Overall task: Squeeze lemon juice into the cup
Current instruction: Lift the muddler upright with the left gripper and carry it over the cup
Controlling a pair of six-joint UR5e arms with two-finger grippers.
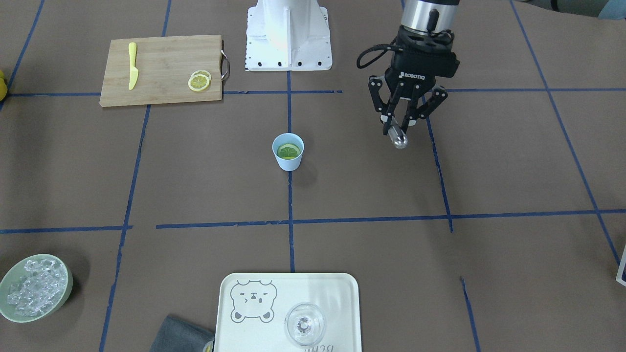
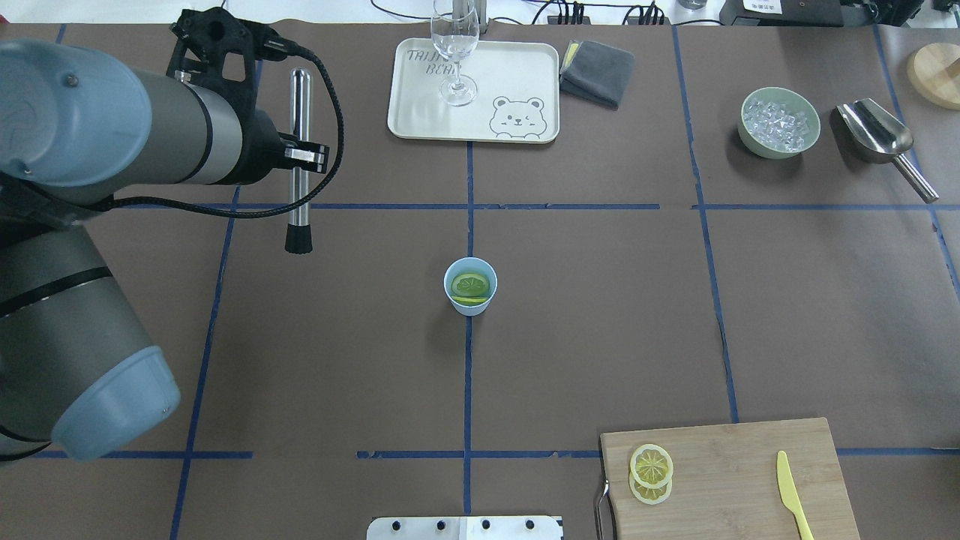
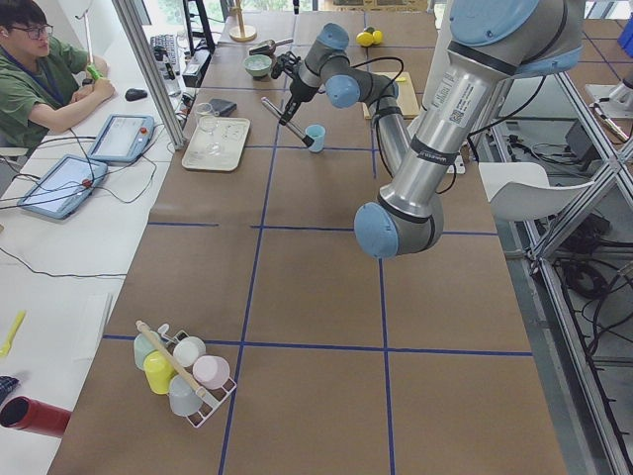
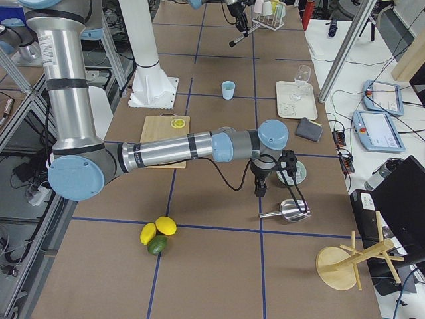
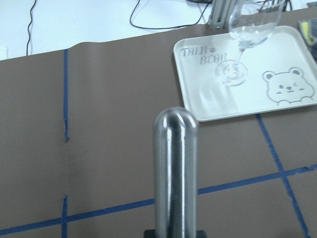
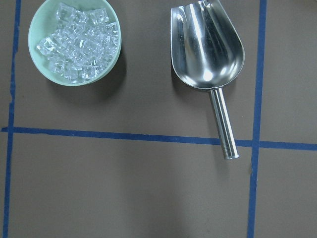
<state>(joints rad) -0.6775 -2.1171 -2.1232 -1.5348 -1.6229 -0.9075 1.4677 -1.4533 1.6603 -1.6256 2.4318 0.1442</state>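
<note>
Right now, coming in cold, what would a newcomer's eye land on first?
The left gripper, above the table's left side, is shut on a steel rod with a black tip. At the centre stands the cup with a lime slice inside; two lemon slices lie on the cutting board beside a yellow knife.

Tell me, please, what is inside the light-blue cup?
A lime slice lies inside the cup, its segmented face showing. A yellow edge below it may be a second slice. The cup's bottom is covered, so juice cannot be seen.
</note>
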